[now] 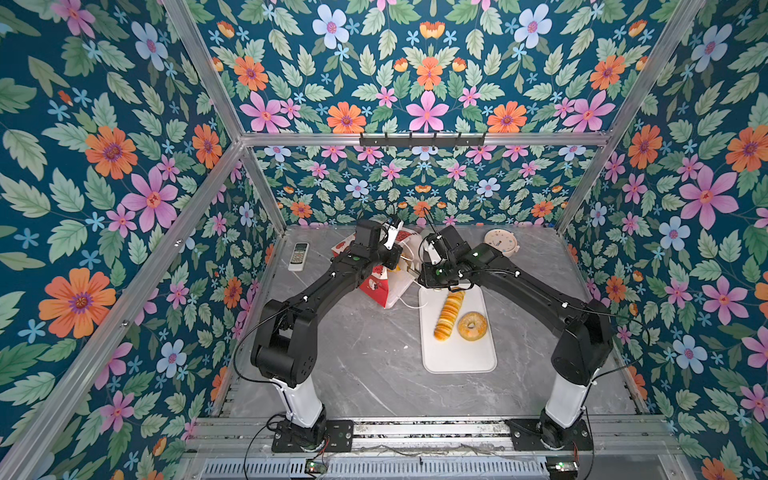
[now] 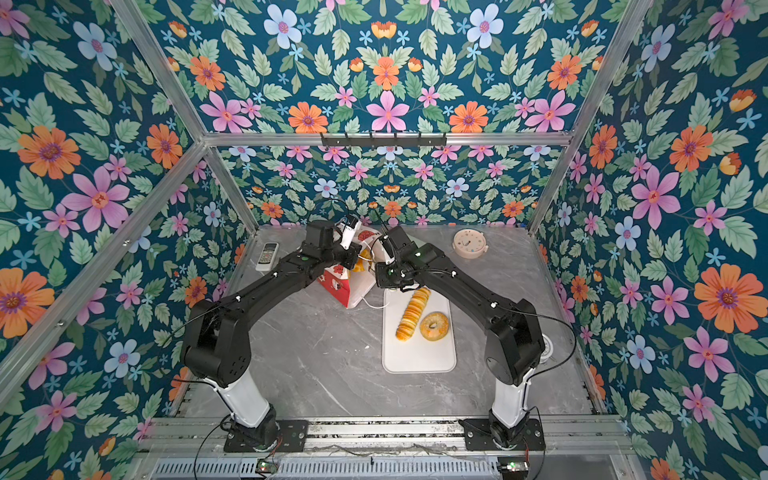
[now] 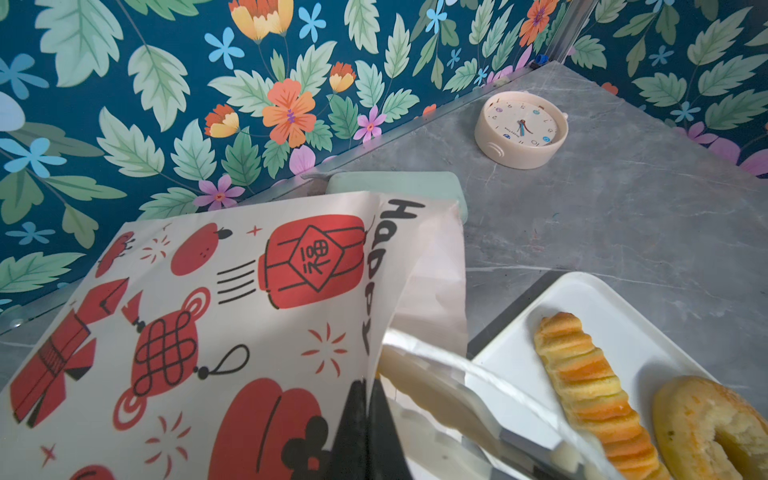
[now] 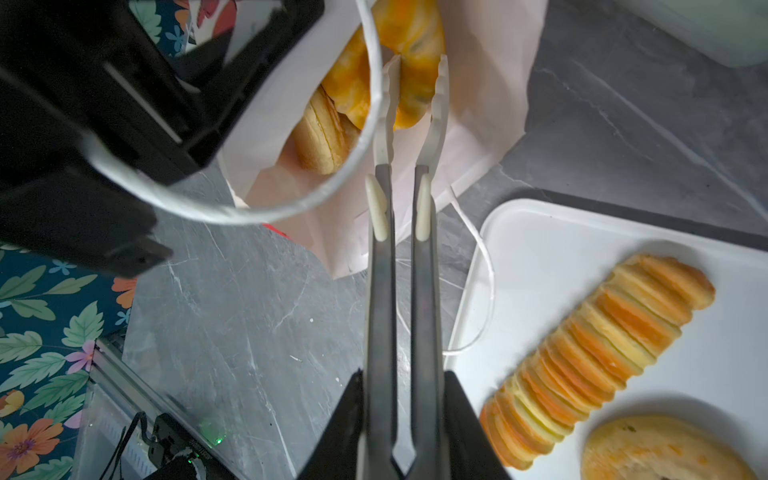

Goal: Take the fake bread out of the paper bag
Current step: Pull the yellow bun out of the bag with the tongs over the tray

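The paper bag (image 1: pixel 382 286) lies tilted at mid-table, white with red drawings (image 3: pixel 187 332). My left gripper (image 3: pixel 365 386) is shut on the bag's rim and holds its mouth open. My right gripper (image 4: pixel 401 374) is shut on metal tongs (image 4: pixel 380 291). The tongs' white tips reach into the bag and clasp a golden-orange fake bread (image 4: pixel 415 37). A browner piece (image 4: pixel 324 137) lies beside it inside the bag. On the white tray (image 1: pixel 457 357) rest a long ridged loaf (image 1: pixel 449 309) and a ring bagel (image 1: pixel 471 326).
A white cord handle (image 4: pixel 374 83) loops across the bag's mouth. My left arm's black body (image 4: pixel 104 124) hangs close beside the tongs. A remote (image 1: pixel 298 256) lies at the back left, a round clock (image 1: pixel 500 241) at the back right. A pale green box (image 3: pixel 395 185) is behind the bag.
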